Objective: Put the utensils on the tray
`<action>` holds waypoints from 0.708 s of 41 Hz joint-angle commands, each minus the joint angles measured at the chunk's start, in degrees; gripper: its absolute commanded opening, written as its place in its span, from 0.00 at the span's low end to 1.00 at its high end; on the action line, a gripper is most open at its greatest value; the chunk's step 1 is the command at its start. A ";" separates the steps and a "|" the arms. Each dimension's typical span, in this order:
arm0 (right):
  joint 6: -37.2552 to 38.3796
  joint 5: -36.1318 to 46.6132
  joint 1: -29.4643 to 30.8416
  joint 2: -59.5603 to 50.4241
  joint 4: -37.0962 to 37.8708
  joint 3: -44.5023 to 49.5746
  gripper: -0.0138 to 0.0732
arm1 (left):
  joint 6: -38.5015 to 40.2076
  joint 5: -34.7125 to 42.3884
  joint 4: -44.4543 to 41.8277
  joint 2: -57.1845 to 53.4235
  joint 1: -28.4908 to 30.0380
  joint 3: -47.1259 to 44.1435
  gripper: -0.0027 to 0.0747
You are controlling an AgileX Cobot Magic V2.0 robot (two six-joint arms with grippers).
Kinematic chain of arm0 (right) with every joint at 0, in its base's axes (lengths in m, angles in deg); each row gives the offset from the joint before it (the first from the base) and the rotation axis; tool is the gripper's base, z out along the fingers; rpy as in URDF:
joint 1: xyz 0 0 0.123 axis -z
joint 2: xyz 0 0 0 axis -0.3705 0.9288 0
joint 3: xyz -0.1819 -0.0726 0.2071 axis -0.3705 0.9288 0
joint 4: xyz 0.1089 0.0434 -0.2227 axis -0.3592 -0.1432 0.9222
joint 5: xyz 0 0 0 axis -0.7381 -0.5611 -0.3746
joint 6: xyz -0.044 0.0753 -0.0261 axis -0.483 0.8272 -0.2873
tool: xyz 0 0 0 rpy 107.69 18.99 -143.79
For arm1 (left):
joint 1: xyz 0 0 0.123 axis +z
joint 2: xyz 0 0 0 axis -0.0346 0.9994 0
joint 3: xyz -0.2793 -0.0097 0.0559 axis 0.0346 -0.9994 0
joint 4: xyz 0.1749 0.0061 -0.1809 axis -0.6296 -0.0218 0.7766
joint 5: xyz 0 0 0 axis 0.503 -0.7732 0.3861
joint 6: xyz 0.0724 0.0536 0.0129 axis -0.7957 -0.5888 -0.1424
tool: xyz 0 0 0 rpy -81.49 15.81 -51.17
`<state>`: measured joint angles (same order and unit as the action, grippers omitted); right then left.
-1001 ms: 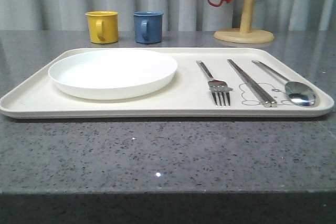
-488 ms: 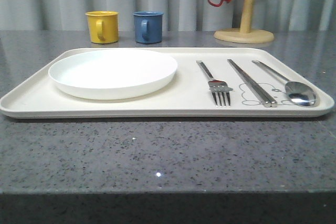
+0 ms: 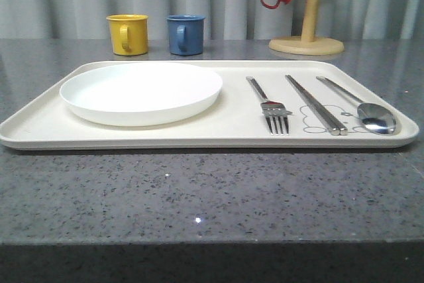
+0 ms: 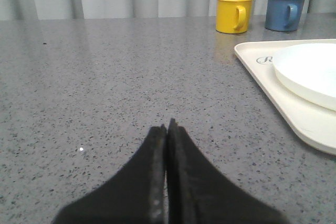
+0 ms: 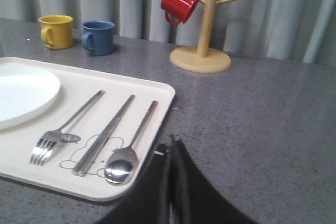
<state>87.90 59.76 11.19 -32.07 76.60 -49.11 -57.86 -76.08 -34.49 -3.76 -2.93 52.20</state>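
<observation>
Front view: the cream tray (image 3: 40, 127) lies on the grey tabletop (image 3: 199, 190), holding the white plate (image 3: 141, 92) at its left, then fork (image 3: 269, 105), chopsticks (image 3: 315, 104) and spoon (image 3: 366, 112) side by side at its right.

Left wrist view: my left end effector (image 4: 167, 129) is pressed together above bare tabletop, beside the tray's edge.

Right wrist view: my right end effector (image 5: 171, 142) is closed too, empty, just beside the tray corner near the spoon.
</observation>
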 commanded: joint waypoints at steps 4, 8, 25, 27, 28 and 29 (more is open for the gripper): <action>-0.41 6.93 6.21 -2.91 0.41 5.37 0.08 | 0.36 4.95 0.54 -1.36 0.17 -0.06 0.01; -0.41 6.93 9.27 -5.55 0.28 10.46 0.08 | 0.36 4.95 0.54 -1.36 0.17 -0.06 0.01; -0.41 6.66 10.87 -8.42 0.22 16.47 0.08 | 0.36 4.95 0.54 -1.36 0.17 -0.06 0.01; -0.41 6.66 10.87 -8.42 0.22 16.47 0.08 | 0.36 4.95 0.54 -1.36 0.17 -0.06 0.01; -0.41 6.66 10.87 -8.42 0.22 16.47 0.08 | 0.36 4.95 0.54 -1.36 0.17 -0.06 0.01; -0.41 6.66 10.87 -8.42 0.22 16.47 0.08 | 0.36 4.95 0.54 -1.36 0.17 -0.06 0.01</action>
<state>87.90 62.00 21.76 -39.38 76.59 -31.87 -57.86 -75.95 -34.39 -3.76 -2.93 52.20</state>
